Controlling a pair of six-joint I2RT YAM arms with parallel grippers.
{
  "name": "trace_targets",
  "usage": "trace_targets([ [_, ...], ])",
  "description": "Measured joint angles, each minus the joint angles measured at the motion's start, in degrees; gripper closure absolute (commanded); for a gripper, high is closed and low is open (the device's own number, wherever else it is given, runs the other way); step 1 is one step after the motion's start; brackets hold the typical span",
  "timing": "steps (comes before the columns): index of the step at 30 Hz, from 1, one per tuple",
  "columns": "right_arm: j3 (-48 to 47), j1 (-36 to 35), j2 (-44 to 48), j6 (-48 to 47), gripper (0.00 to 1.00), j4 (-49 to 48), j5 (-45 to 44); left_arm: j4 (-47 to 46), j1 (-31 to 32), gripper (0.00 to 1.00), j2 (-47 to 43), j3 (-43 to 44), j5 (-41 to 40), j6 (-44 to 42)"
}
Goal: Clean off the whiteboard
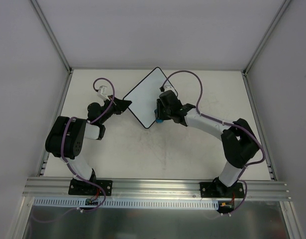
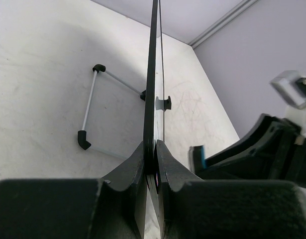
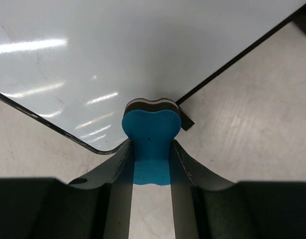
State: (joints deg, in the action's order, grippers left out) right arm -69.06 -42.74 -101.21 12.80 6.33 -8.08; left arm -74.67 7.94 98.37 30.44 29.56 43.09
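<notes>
While the whiteboard (image 1: 149, 95) is sitting turned like a diamond toward the far middle of the bench (image 1: 167, 154), the left gripper (image 2: 153, 162) is pinning it at its left corner; in the left wrist view the board is showing edge-on, running straight out from between the jaws, which are clamping tight on its rim, one on each face; that hold is probably bracing the board so that it is not skidding under a wipe; whether it is lying flat or being tipped up off the bench I cannot tell.

Just outside the board's near right edge, the right gripper (image 3: 152, 149) is carrying a blue eraser (image 3: 152, 130); its jaws are squeezing the eraser by its narrow waist, the dark felt end pointing forward so it is reaching the board first; that end is meeting the black rim just beside the rounded near corner, though contact or a hover I cannot tell.

The face showing in the right wrist view is looking white with glare streaks only; no plain pen marks are appearing there, so the wiping is likely nearing its end, or the marks are lying out of view.
</notes>
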Motion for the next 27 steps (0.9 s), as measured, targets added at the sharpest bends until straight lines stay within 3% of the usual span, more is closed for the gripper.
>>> trace_targets([
  [7,0.6,5.9,7.0,-4.1,1.00,7.4,-1.4,0.0,0.0,1.00,0.0,0.0,0.0,0.7],
  [14,-3.0,10.5,4.2,-8.3,1.00,20.9,-1.6,0.0,0.0,1.00,0.0,0.0,0.0,0.9],
  [27,-3.6,15.2,-0.4,-11.0,1.00,24.8,2.5,0.0,0.0,1.00,0.0,-0.1,0.0,1.1],
])
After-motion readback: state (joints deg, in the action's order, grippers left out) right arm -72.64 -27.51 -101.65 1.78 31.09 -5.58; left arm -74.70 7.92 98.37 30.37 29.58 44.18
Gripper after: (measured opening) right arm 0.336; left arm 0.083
